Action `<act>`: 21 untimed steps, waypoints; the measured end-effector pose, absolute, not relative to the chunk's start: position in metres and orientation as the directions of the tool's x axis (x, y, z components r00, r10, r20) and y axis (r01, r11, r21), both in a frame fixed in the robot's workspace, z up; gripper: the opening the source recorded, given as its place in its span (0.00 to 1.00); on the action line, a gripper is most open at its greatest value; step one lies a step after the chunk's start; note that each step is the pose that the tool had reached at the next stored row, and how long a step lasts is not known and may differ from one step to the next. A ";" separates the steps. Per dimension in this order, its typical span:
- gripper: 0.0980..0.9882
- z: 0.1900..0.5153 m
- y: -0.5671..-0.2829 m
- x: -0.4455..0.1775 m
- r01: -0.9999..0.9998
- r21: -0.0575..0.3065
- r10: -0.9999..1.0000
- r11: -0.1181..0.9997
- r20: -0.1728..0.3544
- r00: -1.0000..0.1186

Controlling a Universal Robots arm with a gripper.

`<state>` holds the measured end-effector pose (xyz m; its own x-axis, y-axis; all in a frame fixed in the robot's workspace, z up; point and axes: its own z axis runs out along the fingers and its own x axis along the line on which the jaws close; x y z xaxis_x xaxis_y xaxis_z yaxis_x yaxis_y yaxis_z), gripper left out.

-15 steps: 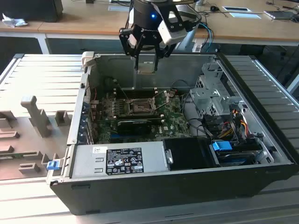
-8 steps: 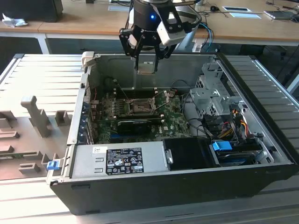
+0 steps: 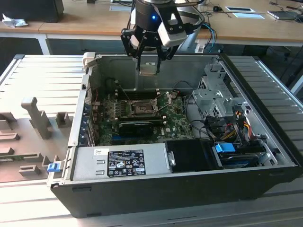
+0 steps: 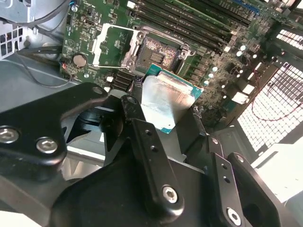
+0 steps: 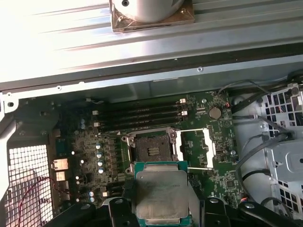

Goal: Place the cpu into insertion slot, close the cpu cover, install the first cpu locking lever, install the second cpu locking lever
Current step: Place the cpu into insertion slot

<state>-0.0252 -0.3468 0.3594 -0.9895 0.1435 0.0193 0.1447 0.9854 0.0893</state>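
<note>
My gripper (image 3: 149,64) hangs above the open computer case, shut on the cpu (image 3: 149,67), a small square chip with a dull silver top. In both wrist views the cpu (image 5: 161,196) (image 4: 165,101) sits between the black fingers (image 4: 137,123), level and clear of the board. Below it the insertion slot (image 5: 151,149) (image 4: 158,52) (image 3: 141,108) lies bare, its dark pin field showing. The cpu cover (image 5: 196,149) (image 4: 111,45), a silver frame, is flipped open beside the slot.
The green board (image 3: 161,125) lies on the case floor, with memory slots (image 5: 137,116) behind the socket and a long black card (image 3: 137,125) in front. A grey power supply (image 3: 123,161), a drive cage (image 3: 213,94) and loose cables (image 3: 236,123) crowd the case.
</note>
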 end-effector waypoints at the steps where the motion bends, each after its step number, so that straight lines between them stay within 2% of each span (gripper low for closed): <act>1: 0.48 0.359 -0.347 -0.025 0.149 0.089 0.148 0.985 0.019 -0.989; 21: 0.48 0.359 -0.347 -0.025 0.276 0.089 0.276 0.957 0.019 -0.961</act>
